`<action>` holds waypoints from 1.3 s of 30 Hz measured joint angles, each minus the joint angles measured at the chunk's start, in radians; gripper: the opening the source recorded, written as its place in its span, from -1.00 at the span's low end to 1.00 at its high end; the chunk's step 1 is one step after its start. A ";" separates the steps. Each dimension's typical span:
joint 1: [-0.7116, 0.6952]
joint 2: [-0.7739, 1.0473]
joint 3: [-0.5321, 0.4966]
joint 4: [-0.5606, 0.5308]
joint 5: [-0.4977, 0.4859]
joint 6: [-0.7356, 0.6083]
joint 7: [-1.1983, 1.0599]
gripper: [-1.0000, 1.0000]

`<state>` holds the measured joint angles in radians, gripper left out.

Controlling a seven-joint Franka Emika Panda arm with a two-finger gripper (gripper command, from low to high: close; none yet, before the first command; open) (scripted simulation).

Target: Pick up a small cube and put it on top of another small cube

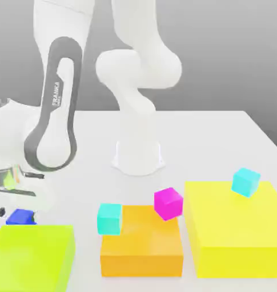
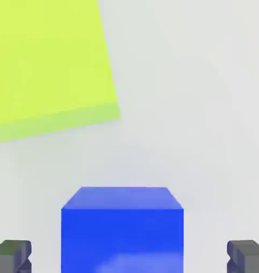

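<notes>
- Hand view: the claw (image 2: 129,256) stands wide, one fingertip (image 2: 11,255) at the lower left of the frame and one at the lower right, with the small deep-blue cube (image 2: 122,226) between them and touching neither; by my reading this straddle readies a squeeze on its two side faces.
- Behind it, the lime block (image 2: 48,64) fills the upper left of the frame, apart from the cube, so the fingers have room.
- In the exterior view's lower left, the blue cube sits on the desk (image 1: 220,137) just behind that block.
- Farther off, at centre, a cyan cube (image 1: 109,219) leans on the orange block (image 1: 141,242), a likely target.
- The desk is pale; behind it is a grey backdrop.
</notes>
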<state>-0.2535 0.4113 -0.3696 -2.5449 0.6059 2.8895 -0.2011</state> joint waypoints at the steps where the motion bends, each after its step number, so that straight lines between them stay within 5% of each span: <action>1: 0.000 0.000 0.000 0.000 0.000 0.000 0.000 -1.00; 7: 0.000 0.000 0.000 0.000 -0.001 -0.002 0.001 -1.00; 16: 0.160 -0.200 -0.211 -0.053 -0.273 -0.133 0.197 -1.00; 24: 0.310 -0.326 -0.034 -0.019 -0.294 -0.286 -0.007 -1.00; 30: 0.586 -0.477 0.111 -0.061 -0.389 -0.383 -0.147 -1.00; 39: 0.821 -0.726 0.346 -0.144 -0.556 -0.505 -0.331 -1.00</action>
<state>0.5674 -0.3147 -0.0238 -2.6887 0.0499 2.3849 -0.5322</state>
